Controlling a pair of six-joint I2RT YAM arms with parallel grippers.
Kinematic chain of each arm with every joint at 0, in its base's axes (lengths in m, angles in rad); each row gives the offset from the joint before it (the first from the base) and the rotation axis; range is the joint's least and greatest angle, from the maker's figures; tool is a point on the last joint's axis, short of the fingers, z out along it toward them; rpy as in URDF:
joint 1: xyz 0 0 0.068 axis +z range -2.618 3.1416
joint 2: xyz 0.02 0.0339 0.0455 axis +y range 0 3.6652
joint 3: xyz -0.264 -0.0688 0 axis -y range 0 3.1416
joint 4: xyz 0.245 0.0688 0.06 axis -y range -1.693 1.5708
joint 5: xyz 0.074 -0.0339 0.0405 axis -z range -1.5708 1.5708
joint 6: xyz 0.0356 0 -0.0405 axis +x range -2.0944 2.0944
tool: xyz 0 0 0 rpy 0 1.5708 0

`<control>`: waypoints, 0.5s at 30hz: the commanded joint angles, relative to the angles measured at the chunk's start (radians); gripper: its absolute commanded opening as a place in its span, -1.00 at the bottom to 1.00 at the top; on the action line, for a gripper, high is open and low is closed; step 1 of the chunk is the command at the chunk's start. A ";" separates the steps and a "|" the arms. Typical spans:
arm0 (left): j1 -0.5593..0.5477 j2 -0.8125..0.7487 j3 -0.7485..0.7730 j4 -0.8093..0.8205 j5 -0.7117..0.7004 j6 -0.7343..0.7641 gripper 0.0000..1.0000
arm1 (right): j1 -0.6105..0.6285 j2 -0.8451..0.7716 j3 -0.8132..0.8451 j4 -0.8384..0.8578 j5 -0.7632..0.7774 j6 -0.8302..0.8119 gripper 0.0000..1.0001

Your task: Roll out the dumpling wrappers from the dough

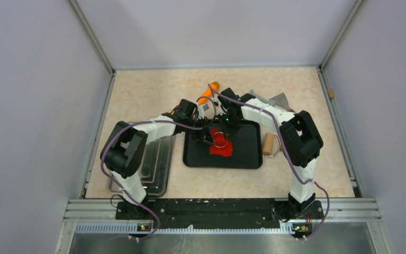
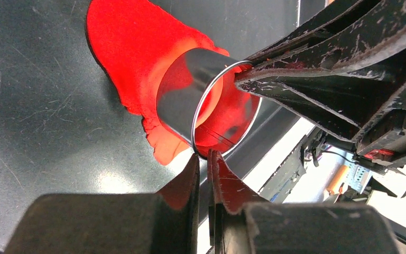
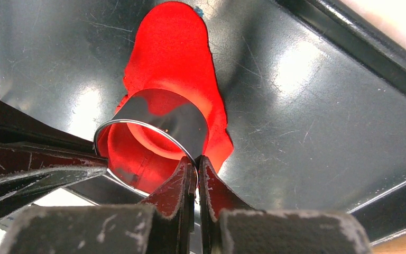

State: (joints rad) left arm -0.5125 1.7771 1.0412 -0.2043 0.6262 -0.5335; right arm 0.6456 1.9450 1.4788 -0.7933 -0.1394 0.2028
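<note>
The dough (image 1: 223,150) is a flat red sheet on the black tray (image 1: 246,159). A shiny metal ring cutter (image 1: 220,139) stands on it, pressed into the sheet's edge. My left gripper (image 2: 203,155) pinches the ring's (image 2: 182,90) near rim, its jaws almost together. From the opposite side my right gripper (image 3: 196,160) is shut on the ring's (image 3: 174,114) wall. Red dough (image 3: 174,53) fills the ring's inside and spreads beyond it. The left fingers (image 3: 37,159) show at the left of the right wrist view.
An orange-handled tool (image 1: 209,92) lies behind the tray. A wooden piece (image 1: 269,144) lies at the tray's right edge and a metal scraper (image 1: 275,99) sits at the back right. A steel tray (image 1: 156,169) lies to the left.
</note>
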 commanded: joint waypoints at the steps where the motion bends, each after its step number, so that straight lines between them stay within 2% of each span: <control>1: -0.004 0.010 -0.027 0.003 -0.036 0.023 -0.80 | 0.011 -0.014 -0.005 0.023 -0.056 0.009 -1.00; 15: -0.011 0.028 -0.035 0.022 -0.042 0.018 -0.79 | 0.011 0.011 -0.024 0.030 -0.043 0.010 -1.00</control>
State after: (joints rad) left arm -0.5182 1.7813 1.0237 -0.1944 0.6270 -0.5339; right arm 0.6456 1.9469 1.4525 -0.7815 -0.1577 0.2062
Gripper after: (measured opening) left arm 0.108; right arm 0.018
